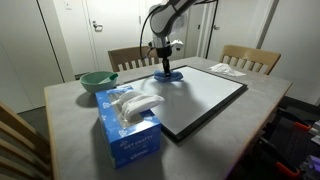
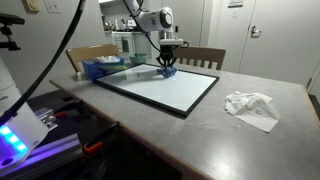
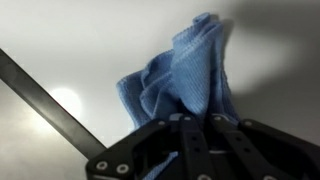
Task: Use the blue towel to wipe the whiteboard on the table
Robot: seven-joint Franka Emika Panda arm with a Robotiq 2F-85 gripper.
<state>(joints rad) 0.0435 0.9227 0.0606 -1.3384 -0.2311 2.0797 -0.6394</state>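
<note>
The fingers [image 1: 162,62] clamp the bunched blue towel [image 3: 185,75] from above, pressing it against the whiteboard [image 1: 205,95] on the bench [image 1: 70,100] for wiping.

The blue towel [image 3: 185,75], bunched into a crumpled peak, is seemingly pressing near the black frame of the whiteboard [image 1: 200,95] lying flat on the counter [image 1: 70,103].
</note>
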